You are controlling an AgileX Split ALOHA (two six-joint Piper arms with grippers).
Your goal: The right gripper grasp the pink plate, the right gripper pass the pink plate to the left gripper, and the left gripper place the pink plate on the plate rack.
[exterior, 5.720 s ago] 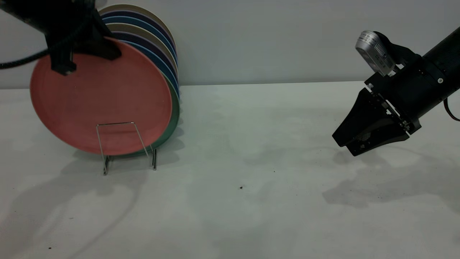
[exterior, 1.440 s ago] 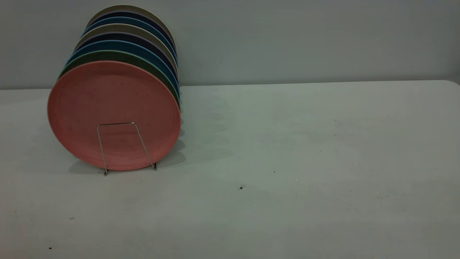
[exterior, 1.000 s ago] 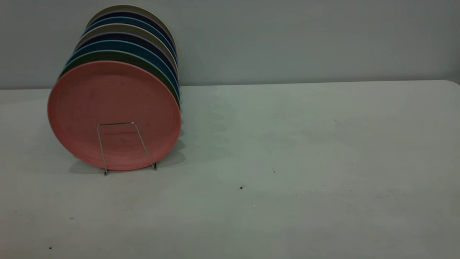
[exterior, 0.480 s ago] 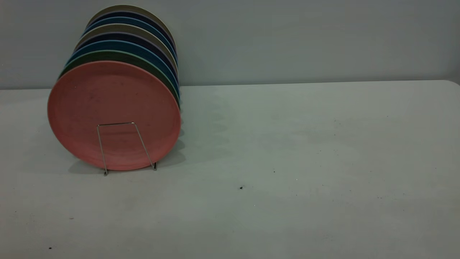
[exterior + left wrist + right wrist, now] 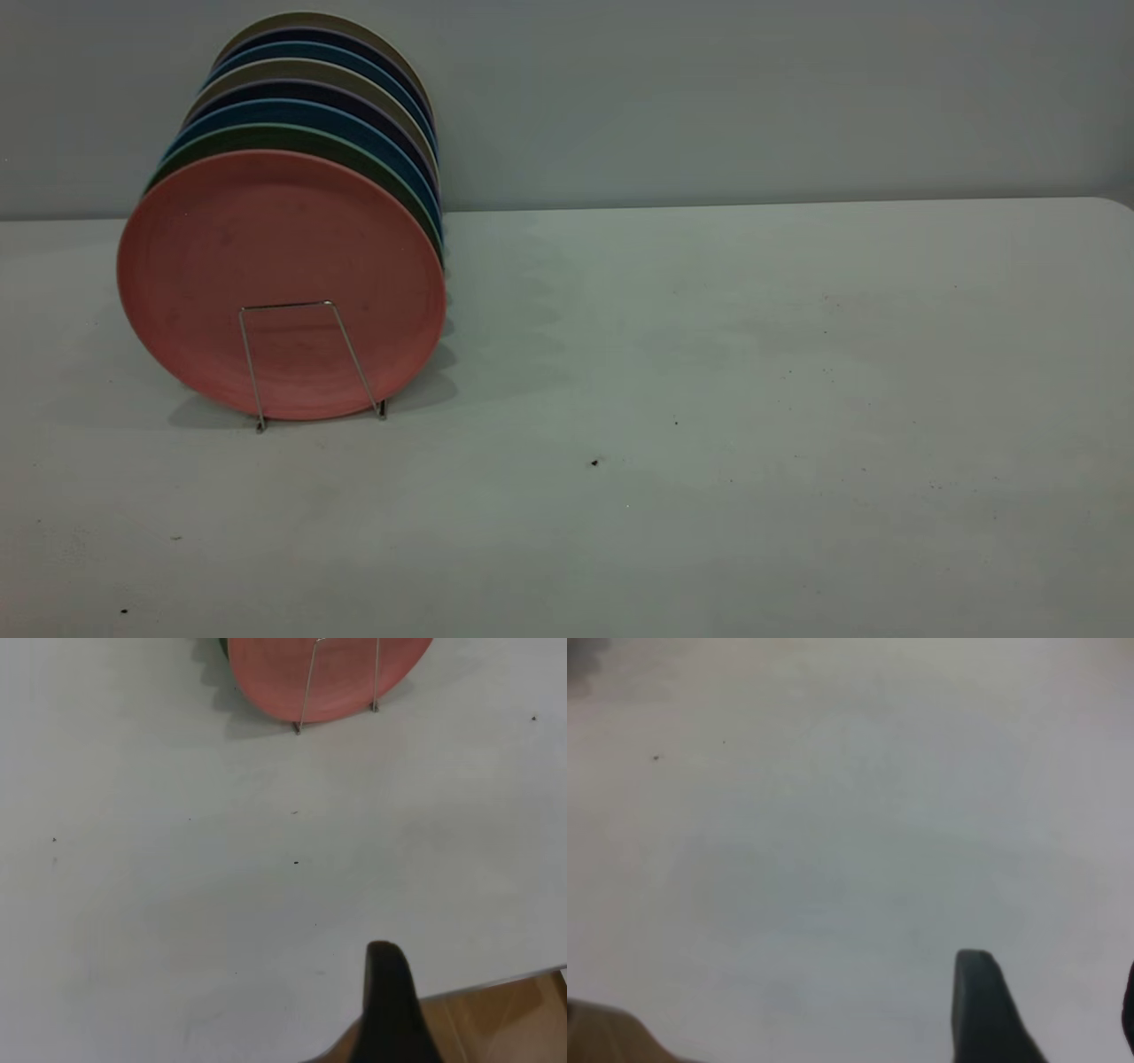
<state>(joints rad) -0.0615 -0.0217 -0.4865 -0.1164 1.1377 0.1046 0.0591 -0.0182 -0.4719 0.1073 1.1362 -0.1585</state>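
The pink plate (image 5: 282, 266) stands on edge in the front slot of the plate rack (image 5: 306, 363), leaning back on a teal-green plate (image 5: 266, 137). No gripper touches it. Neither gripper shows in the exterior view. The left wrist view shows the plate's lower part (image 5: 341, 678) and the rack's wire loop (image 5: 306, 687) far off. The left gripper (image 5: 478, 961) hangs over the table's near edge; one black finger (image 5: 390, 1001) shows, with empty space beside it. The right gripper (image 5: 1052, 973) is open and empty over bare table, with two fingers (image 5: 979, 1005) in view, one only partly.
Several more plates (image 5: 354, 84) in blue, dark purple and beige stand in the rack behind the pink one. The white table (image 5: 709, 399) stretches to the right with small dark specks (image 5: 594, 462). The table's edge and a wooden floor (image 5: 505, 1019) show in the left wrist view.
Since 5.7 s ago the left gripper let go of the pink plate and both arms left the exterior view. The plate settled upright in the rack. Nothing moved in the last second.
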